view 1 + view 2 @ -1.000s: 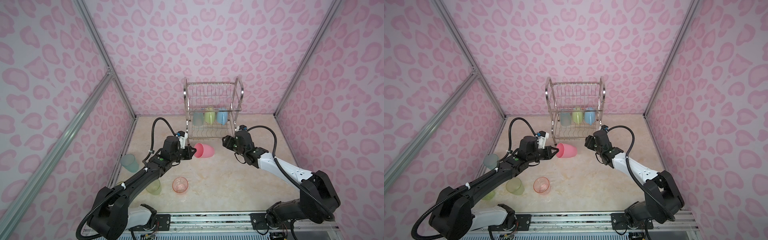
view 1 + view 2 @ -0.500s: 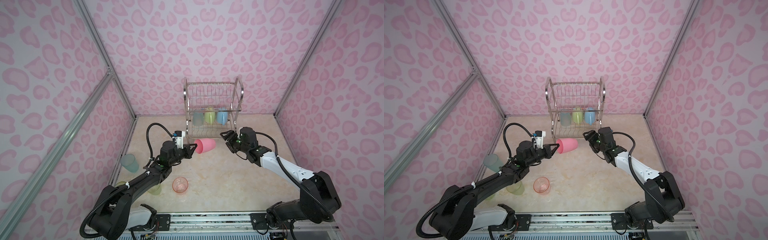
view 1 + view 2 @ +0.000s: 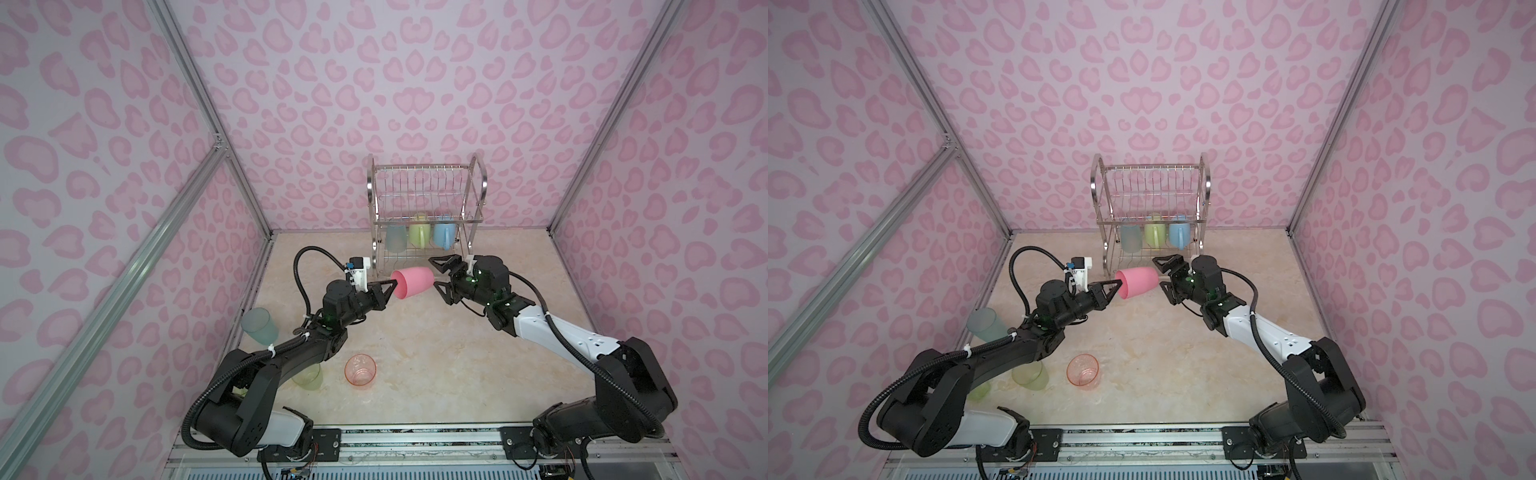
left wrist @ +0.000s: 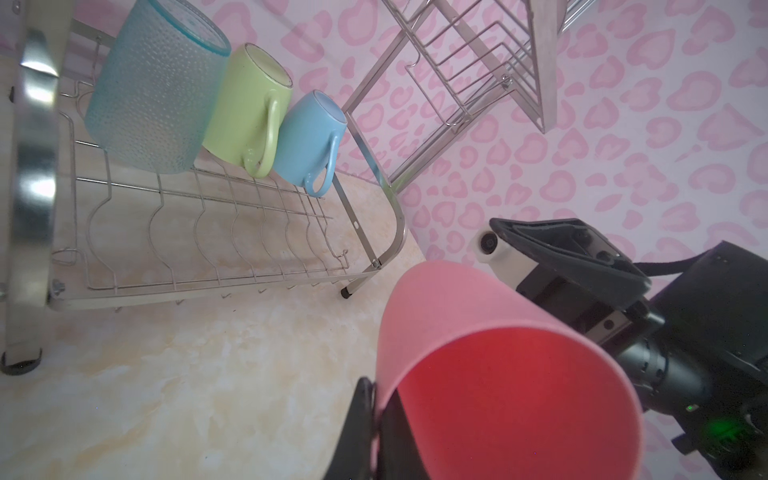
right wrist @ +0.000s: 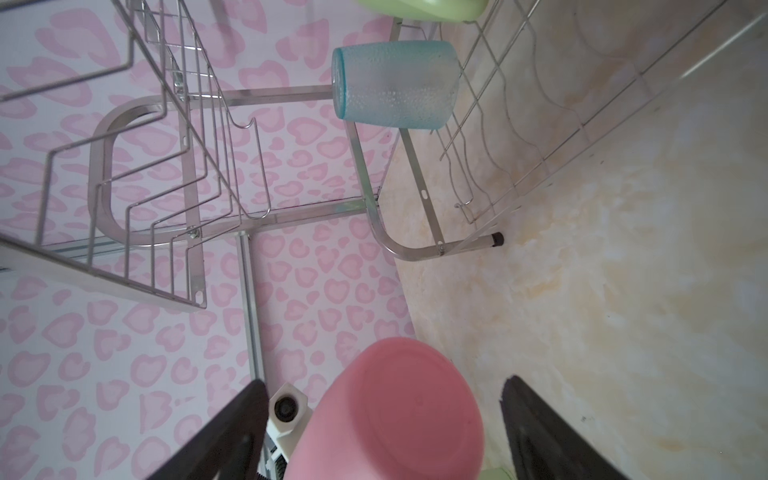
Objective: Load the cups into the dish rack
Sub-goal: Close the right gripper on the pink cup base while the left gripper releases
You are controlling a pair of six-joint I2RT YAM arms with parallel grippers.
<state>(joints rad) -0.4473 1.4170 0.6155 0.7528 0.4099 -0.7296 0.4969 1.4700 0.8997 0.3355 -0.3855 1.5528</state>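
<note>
An opaque pink tumbler (image 3: 413, 282) (image 3: 1138, 282) hangs on its side just in front of the dish rack (image 3: 482, 178) (image 3: 1204, 174). My left gripper (image 3: 392, 286) (image 4: 376, 399) is shut on its rim, one finger inside and one outside. My right gripper (image 3: 434, 272) (image 5: 384, 380) is open, with a finger on either side of the tumbler's base (image 5: 395, 415) and gaps showing on both sides. On the rack's lower tier, a pale blue tumbler (image 3: 395, 238) (image 4: 153, 91), a green mug (image 3: 417, 235) (image 4: 249, 104) and a blue mug (image 3: 444, 237) (image 4: 309, 137) stand mouth down.
A blue-green tumbler (image 3: 259, 326) stands by the left wall. A yellow-green tumbler (image 3: 309, 376) and an orange-pink tumbler (image 3: 360, 370) stand near the left arm's elbow. The rack's upper tier (image 3: 424, 183) holds no cups. The marbled table (image 3: 436, 353) is walled on three sides.
My left gripper has lifted the pink tumbler and carried it toward the rack. My right gripper has come in around the tumbler's base and its jaws have spread wider.
</note>
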